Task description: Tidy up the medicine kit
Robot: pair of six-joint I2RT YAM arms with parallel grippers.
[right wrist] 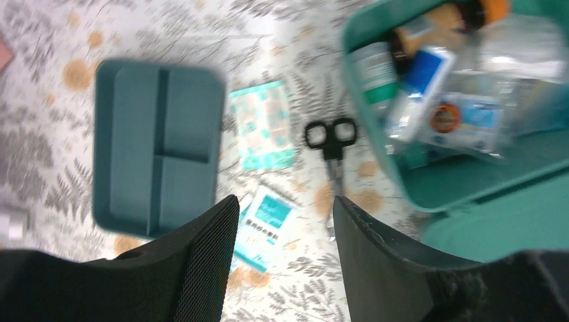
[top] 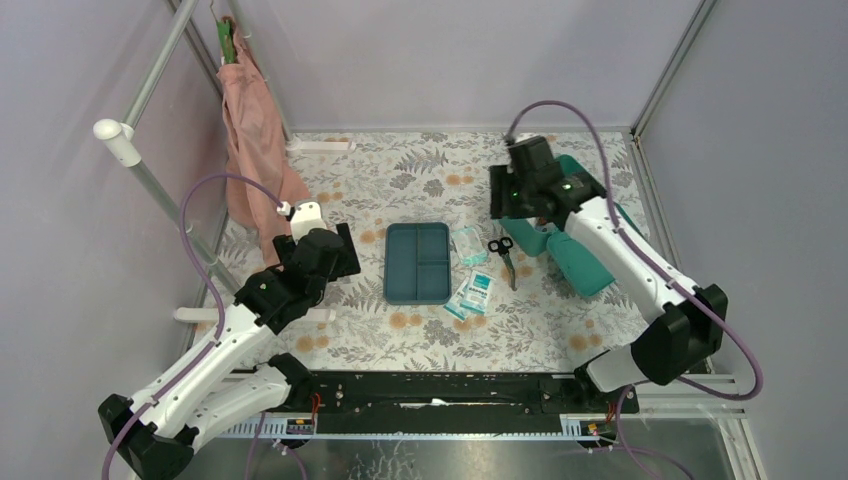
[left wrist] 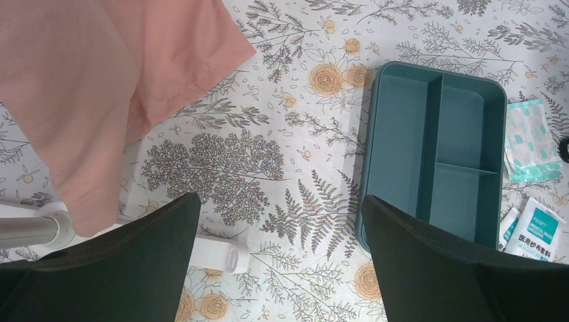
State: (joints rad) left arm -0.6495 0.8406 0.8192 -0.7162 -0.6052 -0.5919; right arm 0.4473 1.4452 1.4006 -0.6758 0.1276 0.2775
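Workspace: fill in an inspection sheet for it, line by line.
Surface: floral-patterned tablecloth, flat.
Job's things: teal-green plastic medicine kit, lid open, bottles and packets inside; dark blue-teal divided tray, compartments bare; black-handled scissors, patterned plaster packet and white-and-blue dressing sachets lying between them.
Clutter: pink cloth hanging at back left.
Tools: left tool open, holding nothing; right tool open, holding nothing.
Cables: purple cable looping off each arm.
Surroundings: aluminium frame, plain grey walls.
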